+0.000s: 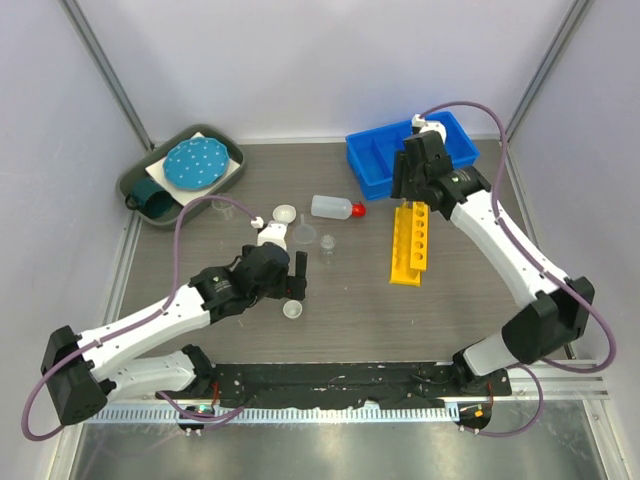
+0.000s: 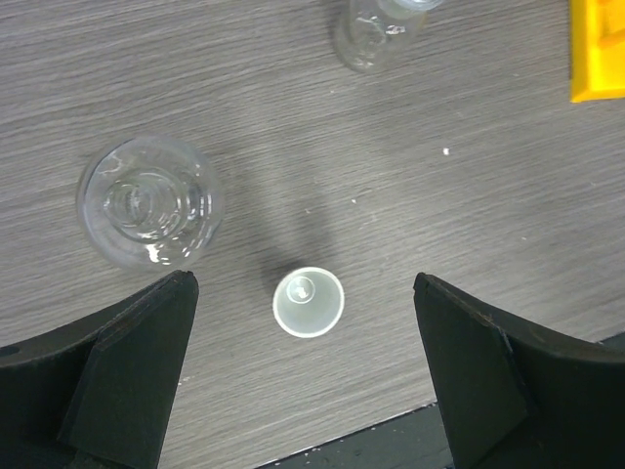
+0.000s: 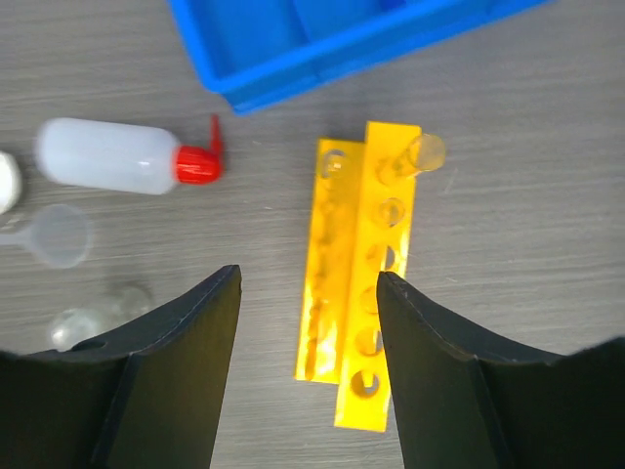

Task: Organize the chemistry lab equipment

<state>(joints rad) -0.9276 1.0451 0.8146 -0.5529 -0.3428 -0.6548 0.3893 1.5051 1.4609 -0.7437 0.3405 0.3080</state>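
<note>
My left gripper (image 1: 296, 285) (image 2: 308, 376) is open and empty, hovering over a small white dish (image 2: 309, 302) (image 1: 292, 309) on the table. A clear glass flask (image 2: 148, 200) stands beside the dish, and a small beaker (image 2: 376, 34) (image 1: 328, 245) stands farther off. My right gripper (image 1: 408, 190) (image 3: 308, 371) is open and empty above the yellow holed rack (image 1: 410, 245) (image 3: 366, 283). A clear tube (image 3: 425, 151) sits in one end hole of the rack. The red-capped bottle (image 1: 332, 208) (image 3: 117, 156) lies on its side. A funnel (image 1: 305, 233) (image 3: 54, 234) lies near it. The blue divided bin (image 1: 410, 155) (image 3: 342, 29) is at the back right.
A dark green tray (image 1: 150, 195) with a teal dotted disc (image 1: 197, 163) sits at the back left. Another white dish (image 1: 285, 214) and a clear beaker (image 1: 222, 208) stand left of the bottle. A black rail (image 1: 330, 380) runs along the near edge.
</note>
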